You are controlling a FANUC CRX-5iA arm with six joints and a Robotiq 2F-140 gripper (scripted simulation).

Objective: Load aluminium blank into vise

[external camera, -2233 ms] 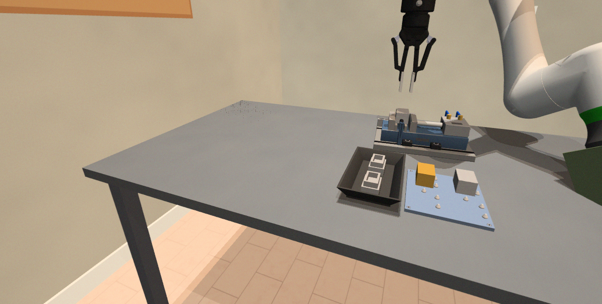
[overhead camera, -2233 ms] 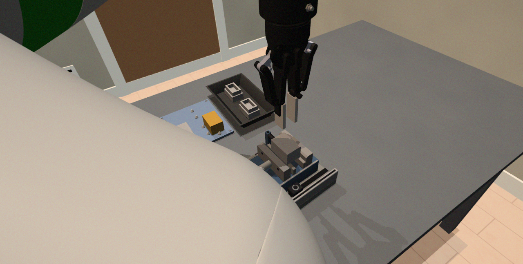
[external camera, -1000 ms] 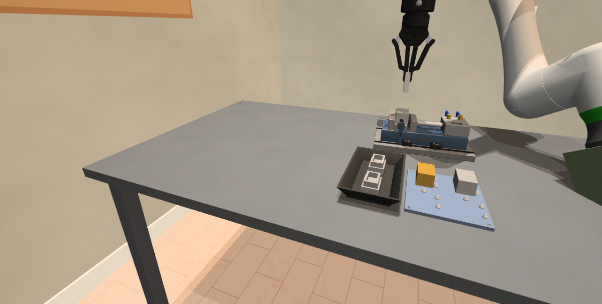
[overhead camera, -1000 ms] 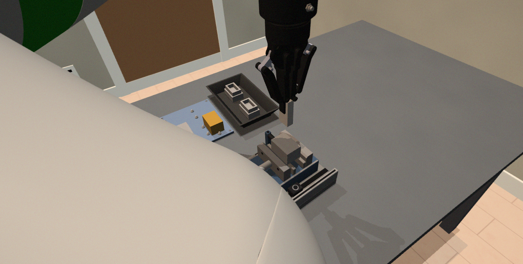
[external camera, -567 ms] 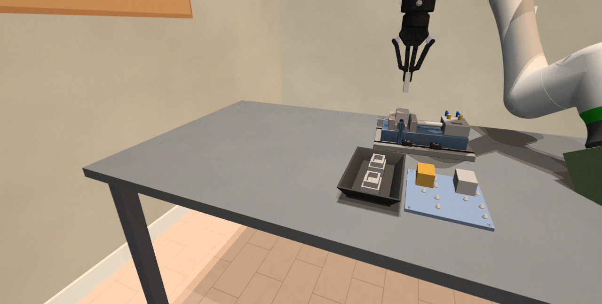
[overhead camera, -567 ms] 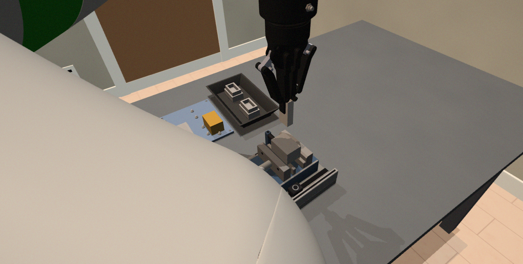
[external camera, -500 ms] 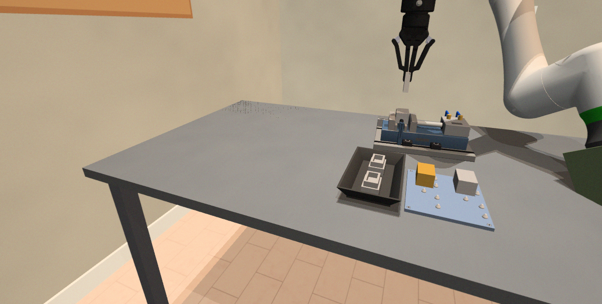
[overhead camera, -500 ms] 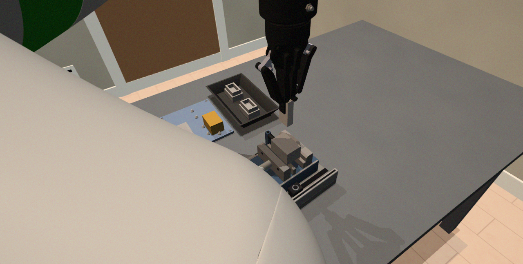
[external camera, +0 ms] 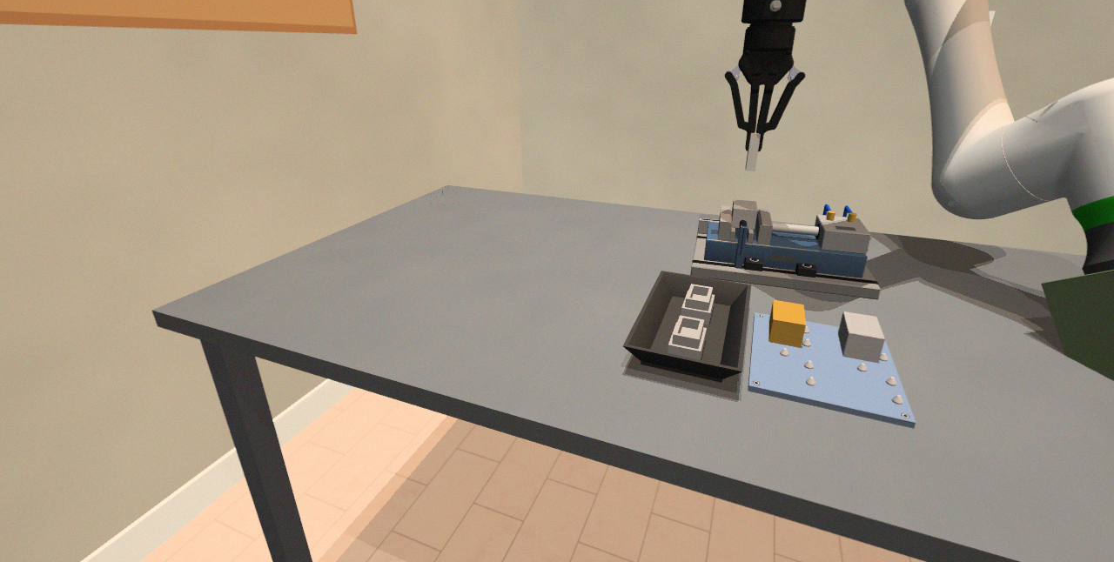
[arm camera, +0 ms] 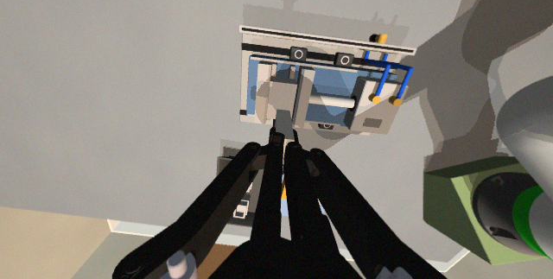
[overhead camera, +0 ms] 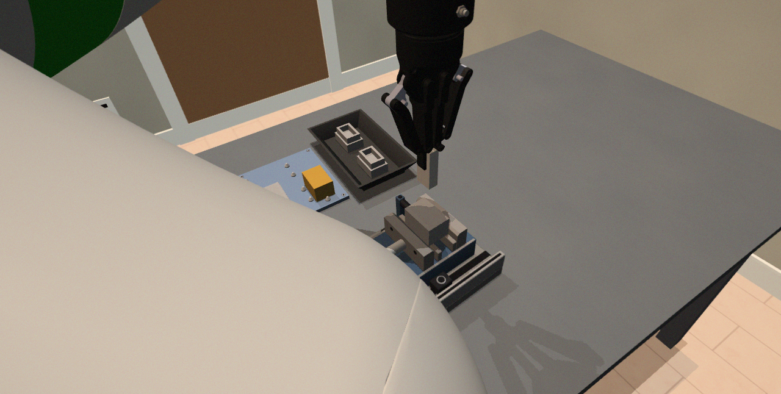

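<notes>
My gripper (overhead camera: 428, 170) hangs high above the vise (overhead camera: 431, 241), shut with nothing between its pale fingertips; it also shows in the exterior view (external camera: 752, 157) and the wrist view (arm camera: 282, 134). A grey aluminium blank (overhead camera: 427, 219) sits in the vise opening beside the work stop (overhead camera: 401, 201); its seating on the bars is hidden. On the infeed plate (external camera: 829, 368) stand a brass blank (external camera: 787, 323) and an aluminium blank (external camera: 860, 333). The outfeed tray (external camera: 689, 321) holds two finished parts (external camera: 698, 298) (external camera: 688, 332), pocket up.
The vise's hose end with blue and orange fittings (external camera: 839, 213) faces the robot base. The tray lies right beside the infeed plate, and both lie just in front of the vise. My own arm (overhead camera: 163, 260) blocks much of the top view.
</notes>
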